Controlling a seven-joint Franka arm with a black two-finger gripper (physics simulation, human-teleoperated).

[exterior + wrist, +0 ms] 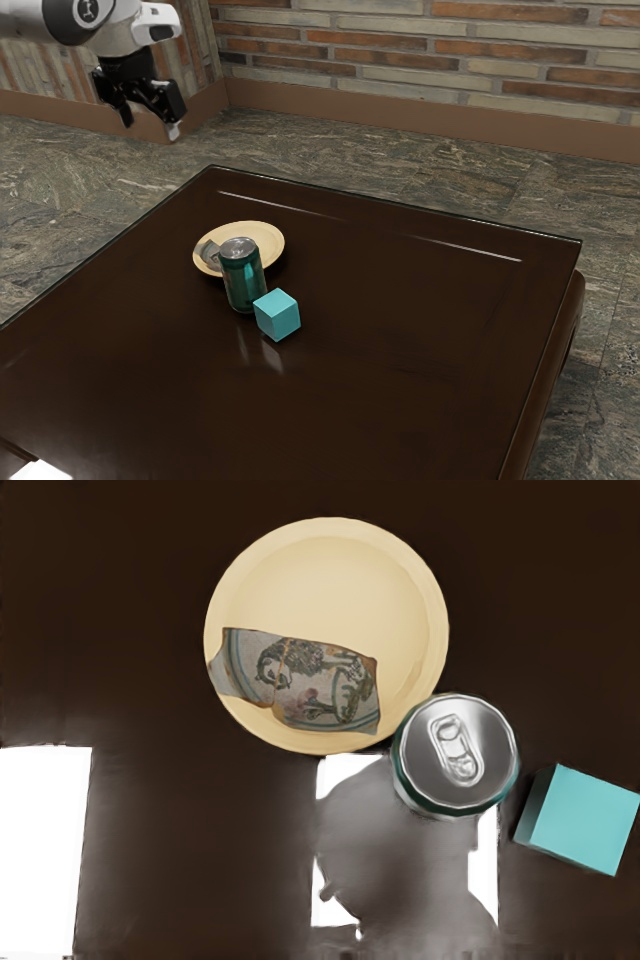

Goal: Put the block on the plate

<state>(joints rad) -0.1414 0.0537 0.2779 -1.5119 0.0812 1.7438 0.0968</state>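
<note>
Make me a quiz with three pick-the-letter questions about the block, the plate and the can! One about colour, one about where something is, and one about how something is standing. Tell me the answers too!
1. What colour is the plate?
A) Red
B) Pale yellow
C) Black

2. Where is the block?
A) On top of the can
B) On the plate
C) On the table, beside the can

3. How is the can standing?
A) Upright
B) Lying on its side
C) Upside down

Answers:
1. B: its rim and bare inside are pale yellow.
2. C: the block sits on the dark tabletop, with the can next to it and the plate beyond.
3. A: its sides stand up from the table, and the ring-pull is on top.
</note>
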